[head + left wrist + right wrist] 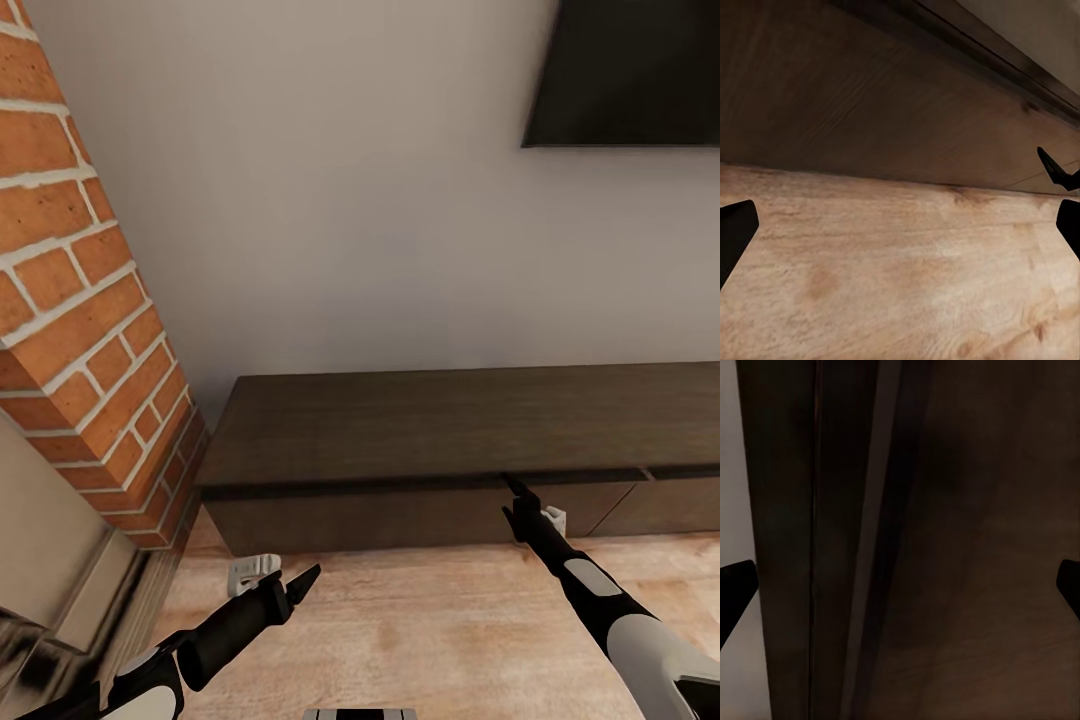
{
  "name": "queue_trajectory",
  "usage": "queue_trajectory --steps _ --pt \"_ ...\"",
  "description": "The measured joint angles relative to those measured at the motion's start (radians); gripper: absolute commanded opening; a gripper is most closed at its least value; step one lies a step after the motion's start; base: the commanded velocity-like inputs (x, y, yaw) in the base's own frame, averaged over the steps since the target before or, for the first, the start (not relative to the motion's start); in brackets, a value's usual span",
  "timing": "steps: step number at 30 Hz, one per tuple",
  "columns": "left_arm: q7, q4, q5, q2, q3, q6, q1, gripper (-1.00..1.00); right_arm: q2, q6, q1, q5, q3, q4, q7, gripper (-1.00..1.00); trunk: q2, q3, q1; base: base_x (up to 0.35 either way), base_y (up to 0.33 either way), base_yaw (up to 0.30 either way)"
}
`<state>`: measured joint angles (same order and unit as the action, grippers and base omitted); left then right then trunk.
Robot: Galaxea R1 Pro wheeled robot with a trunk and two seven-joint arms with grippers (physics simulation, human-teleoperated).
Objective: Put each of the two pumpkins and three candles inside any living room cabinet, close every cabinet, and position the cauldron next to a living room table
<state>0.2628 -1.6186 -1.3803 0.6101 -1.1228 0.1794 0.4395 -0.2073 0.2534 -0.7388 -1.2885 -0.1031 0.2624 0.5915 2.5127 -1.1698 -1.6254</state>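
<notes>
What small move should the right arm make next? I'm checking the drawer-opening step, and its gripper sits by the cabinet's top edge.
Probably hook the right gripper into the dark gap under the cabinet top and pull back. Its open fingers are already at that seam above the closed drawer front, which has no handle. The left gripper hangs open over the wood floor, holding nothing.

One cabinet [460, 440] stands against the far wall, with two drawer fronts showing. One dark screen [625, 75] hangs above right. One brick column [80, 300] rises left. Two pincers: left [300, 583], right [512, 490].
</notes>
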Motion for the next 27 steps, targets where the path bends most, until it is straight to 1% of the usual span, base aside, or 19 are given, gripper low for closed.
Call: queue_trajectory --steps 3,4,8,9,10,27 --pt "0.000 0.000 0.000 0.000 0.000 0.000 0.000 1.00 0.000 0.000 0.000 0.000 0.000 0.000 0.000 1.00 0.000 0.000 0.000 0.000 0.000 0.000" --pt "0.000 0.000 0.000 0.000 0.000 0.000 0.000 1.00 0.000 0.000 0.000 0.000 0.000 0.001 0.000 -1.00 0.000 0.000 0.000 0.000 0.000 0.000" --pt "0.000 0.000 0.000 0.000 0.000 0.000 -0.001 1.00 0.000 0.000 0.000 0.001 0.000 0.003 0.000 -1.00 0.000 0.000 0.000 0.000 0.000 0.000" --pt "0.000 0.000 0.000 0.000 0.000 0.000 -0.001 1.00 0.000 0.006 -0.001 -0.008 0.000 0.008 0.016 -1.00 0.000 0.000 0.000 0.000 0.000 0.000" --pt "0.000 0.000 0.000 0.000 0.000 0.000 0.000 1.00 0.000 0.000 0.000 0.002 -0.001 0.005 0.003 -1.00 0.000 0.000 0.000 0.000 0.000 0.000" --pt "0.000 0.000 0.000 0.000 -0.003 0.000 0.000 1.00 0.000 0.001 0.000 0.001 0.000 0.003 0.003 -1.00 0.000 0.000 0.000 0.000 0.000 0.000"
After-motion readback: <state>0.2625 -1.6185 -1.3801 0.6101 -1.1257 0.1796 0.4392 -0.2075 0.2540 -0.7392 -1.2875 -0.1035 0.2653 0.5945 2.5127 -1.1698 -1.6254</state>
